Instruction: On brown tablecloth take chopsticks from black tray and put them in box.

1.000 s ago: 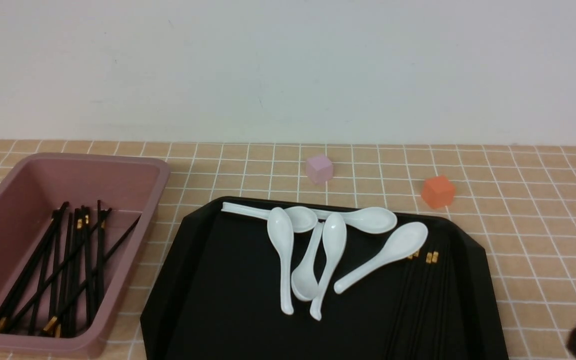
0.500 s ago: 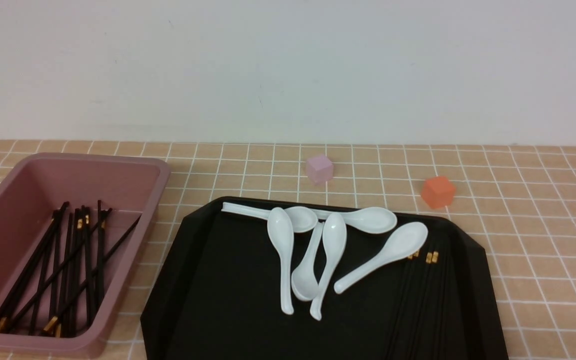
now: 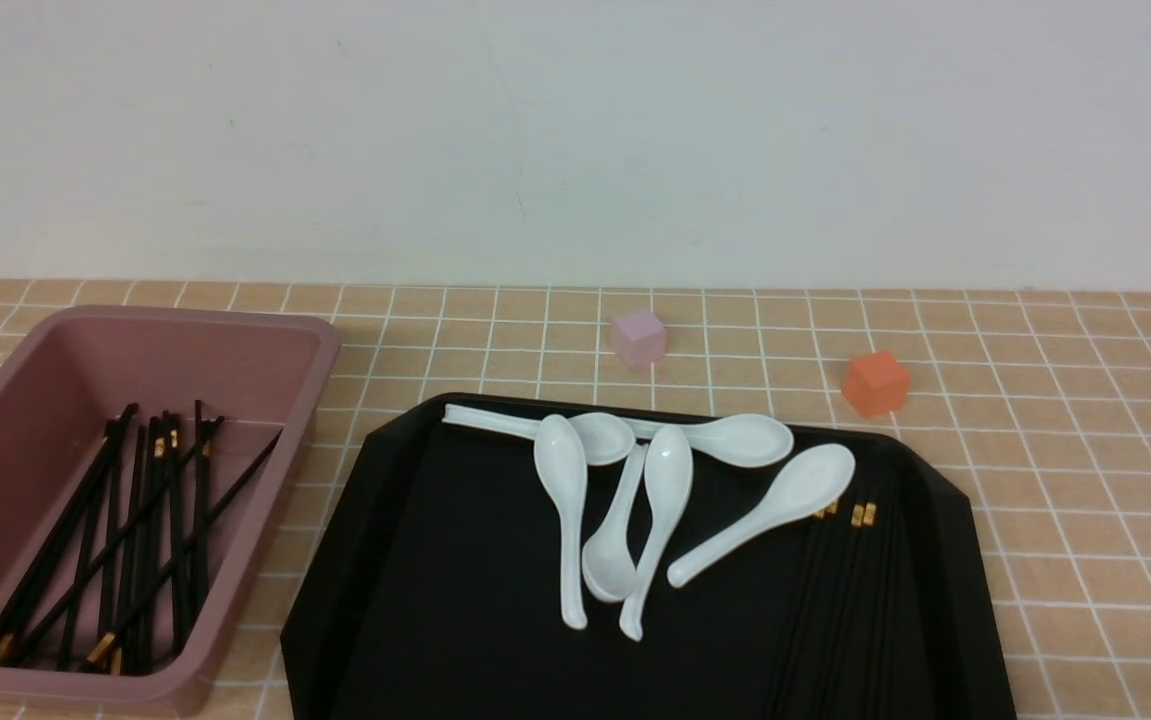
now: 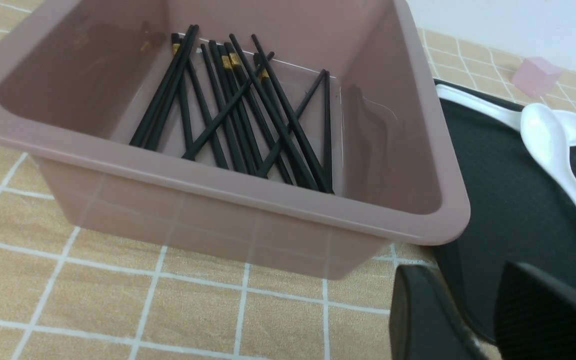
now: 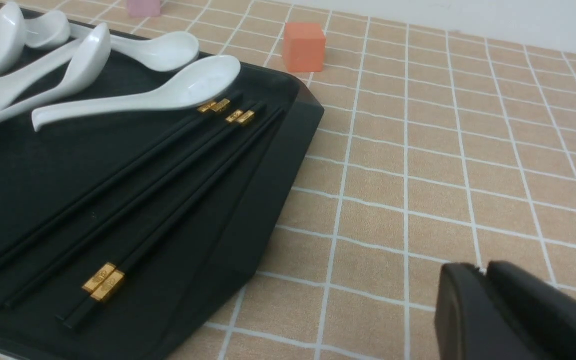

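Note:
On the brown tablecloth (image 3: 1085, 480) the black tray (image 3: 435, 600) holds several chopsticks (image 3: 845, 600) along its right side, black with gold bands. Their far ends lie beside a white spoon. The right wrist view shows these chopsticks (image 5: 132, 200) lying side by side. My right gripper (image 5: 485, 272) hovers over bare cloth to the right of the tray, its jaws almost together and holding nothing. The pink box (image 3: 305, 340) at the left holds several more chopsticks (image 3: 135, 540). My left gripper (image 4: 463, 267) is open and empty near the box's (image 4: 267, 200) near corner. Neither gripper shows in the front view.
Several white spoons (image 3: 635, 500) lie crossed over the far half of the tray. A small pink cube (image 3: 638, 337) and an orange cube (image 3: 875, 383) stand on the cloth behind the tray. A pale wall closes off the back.
The dark tip of my right gripper, seen a second ago in the front view's lower right corner, has left that view. Box, tray, spoons and chopsticks have not moved.

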Action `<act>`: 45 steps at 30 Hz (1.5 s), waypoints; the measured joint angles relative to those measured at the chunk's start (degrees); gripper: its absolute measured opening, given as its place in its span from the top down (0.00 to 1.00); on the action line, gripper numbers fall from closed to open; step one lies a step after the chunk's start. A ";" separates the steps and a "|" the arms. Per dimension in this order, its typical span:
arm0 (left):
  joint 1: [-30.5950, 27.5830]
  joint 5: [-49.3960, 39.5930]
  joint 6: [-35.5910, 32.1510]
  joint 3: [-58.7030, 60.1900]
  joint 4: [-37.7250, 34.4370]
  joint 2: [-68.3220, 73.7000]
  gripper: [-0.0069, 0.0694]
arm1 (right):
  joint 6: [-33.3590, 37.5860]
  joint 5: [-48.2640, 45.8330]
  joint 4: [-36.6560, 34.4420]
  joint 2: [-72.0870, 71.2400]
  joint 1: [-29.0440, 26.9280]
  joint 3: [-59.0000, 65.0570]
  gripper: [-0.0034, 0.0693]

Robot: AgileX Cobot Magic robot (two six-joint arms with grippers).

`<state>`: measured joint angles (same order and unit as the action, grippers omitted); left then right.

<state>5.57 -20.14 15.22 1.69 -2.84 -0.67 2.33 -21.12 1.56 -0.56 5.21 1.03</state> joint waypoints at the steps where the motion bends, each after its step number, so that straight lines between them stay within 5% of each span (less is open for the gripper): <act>1: 0.00 0.00 0.00 0.00 0.00 0.00 0.60 | 0.00 0.00 0.00 0.00 0.00 0.00 0.84; 45: 0.00 0.00 0.00 0.00 0.00 0.00 0.60 | 0.00 0.00 0.00 0.00 0.00 0.00 0.77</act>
<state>5.57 -20.14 15.22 1.69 -2.84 -0.67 2.33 -21.12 1.56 -0.56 5.21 1.03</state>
